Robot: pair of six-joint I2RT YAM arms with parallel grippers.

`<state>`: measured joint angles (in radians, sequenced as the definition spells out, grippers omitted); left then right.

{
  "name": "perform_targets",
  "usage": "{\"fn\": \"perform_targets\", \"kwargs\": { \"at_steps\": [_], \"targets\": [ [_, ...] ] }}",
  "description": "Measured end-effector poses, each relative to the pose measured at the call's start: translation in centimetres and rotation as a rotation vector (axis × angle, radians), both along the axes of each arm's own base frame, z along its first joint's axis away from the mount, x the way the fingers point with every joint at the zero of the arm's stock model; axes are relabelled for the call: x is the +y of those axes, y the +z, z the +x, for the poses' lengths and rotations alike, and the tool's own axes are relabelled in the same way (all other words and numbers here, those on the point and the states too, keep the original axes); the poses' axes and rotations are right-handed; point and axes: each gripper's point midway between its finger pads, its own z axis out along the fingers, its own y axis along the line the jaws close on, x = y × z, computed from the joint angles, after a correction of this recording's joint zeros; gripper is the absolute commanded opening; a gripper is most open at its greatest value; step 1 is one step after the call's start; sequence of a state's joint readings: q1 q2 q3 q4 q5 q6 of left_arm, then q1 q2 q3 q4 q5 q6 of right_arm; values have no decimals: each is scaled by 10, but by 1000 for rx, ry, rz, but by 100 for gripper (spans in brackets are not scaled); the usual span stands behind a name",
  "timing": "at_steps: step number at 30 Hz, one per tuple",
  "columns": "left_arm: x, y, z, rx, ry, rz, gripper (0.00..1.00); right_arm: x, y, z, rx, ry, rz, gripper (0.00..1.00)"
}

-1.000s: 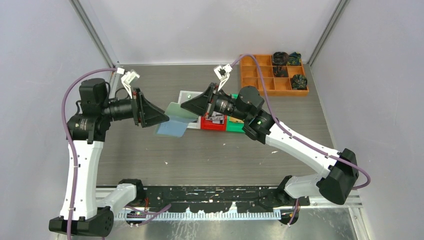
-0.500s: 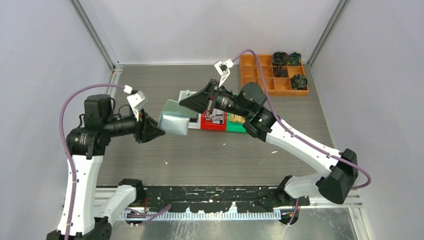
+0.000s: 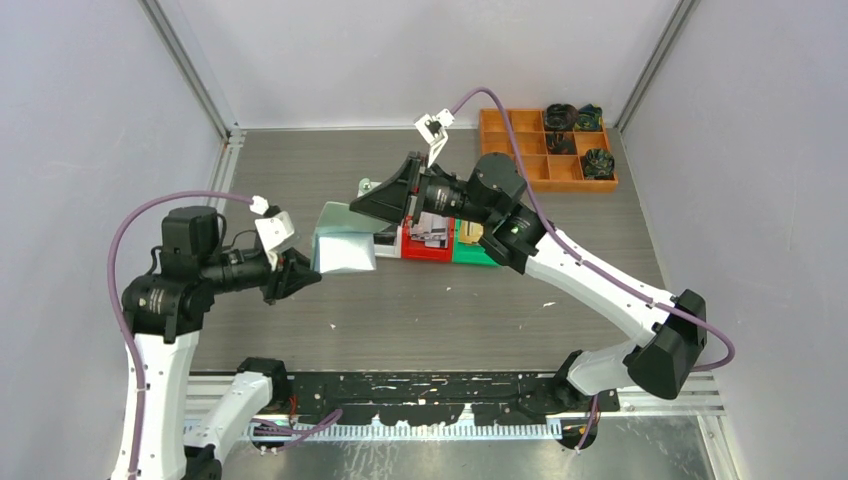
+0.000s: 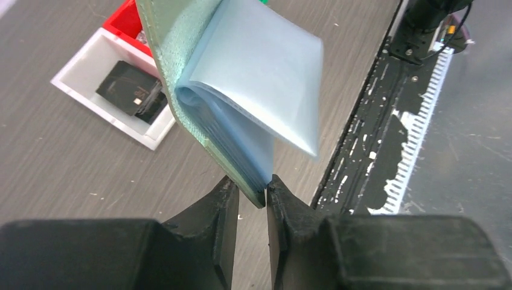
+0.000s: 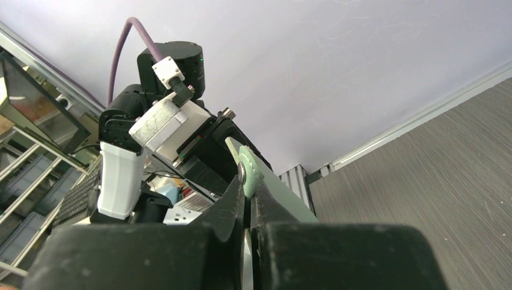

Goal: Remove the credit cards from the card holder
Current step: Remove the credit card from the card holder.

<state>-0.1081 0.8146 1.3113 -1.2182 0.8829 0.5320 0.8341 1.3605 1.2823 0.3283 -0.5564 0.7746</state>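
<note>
The pale mint-green card holder (image 3: pixel 345 250) hangs in the air between both arms, its translucent blue pockets (image 4: pixel 259 78) fanning out. My left gripper (image 4: pixel 264 192) is shut on the holder's lower corner, with a fingertip on each side. My right gripper (image 5: pixel 247 181) is shut on the green snap flap (image 5: pixel 249 171) at the holder's other end. Black credit cards lie in the white bin (image 4: pixel 78 75). More credit cards (image 3: pixel 432 230) lie in the red bin, and a gold one (image 3: pixel 470 235) lies in the green bin.
An orange divided tray (image 3: pixel 520 160) with dark items stands at the back right. The red bin (image 3: pixel 425 250) and green bin (image 3: pixel 470 255) sit under the right arm. A black rail (image 4: pixel 386 121) runs along the table's near edge.
My left gripper pulled back toward the near left and narrowed its jaws onto the holder's corner. The right gripper rose a little. The holder went from spread open to bunched.
</note>
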Motion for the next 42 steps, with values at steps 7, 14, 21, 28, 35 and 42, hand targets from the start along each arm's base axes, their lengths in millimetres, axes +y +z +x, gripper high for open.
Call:
{"fn": "perform_targets", "kwargs": {
  "at_steps": [7, 14, 21, 28, 35, 42],
  "targets": [
    [5, 8, 7, -81, 72, -13, 18, 1, 0, -6, 3, 39, -1, 1],
    [7, 15, 22, -111, 129, -29, 13, 1, 5, -11, -7, 65, 5, 1],
    [9, 26, 32, -149, 186, -69, 24, 3, 14, -23, -25, 116, 14, 1],
    [6, 32, 40, -121, 209, -104, 46, 11, 5, -37, -11, 176, -17, 1],
    [6, 39, 44, -135, 223, -120, 48, 12, 1, -41, -5, 200, -31, 1],
    [1, 48, 44, -121, 224, -174, 50, 20, -5, -48, 17, 249, -42, 1]
  ]
}}
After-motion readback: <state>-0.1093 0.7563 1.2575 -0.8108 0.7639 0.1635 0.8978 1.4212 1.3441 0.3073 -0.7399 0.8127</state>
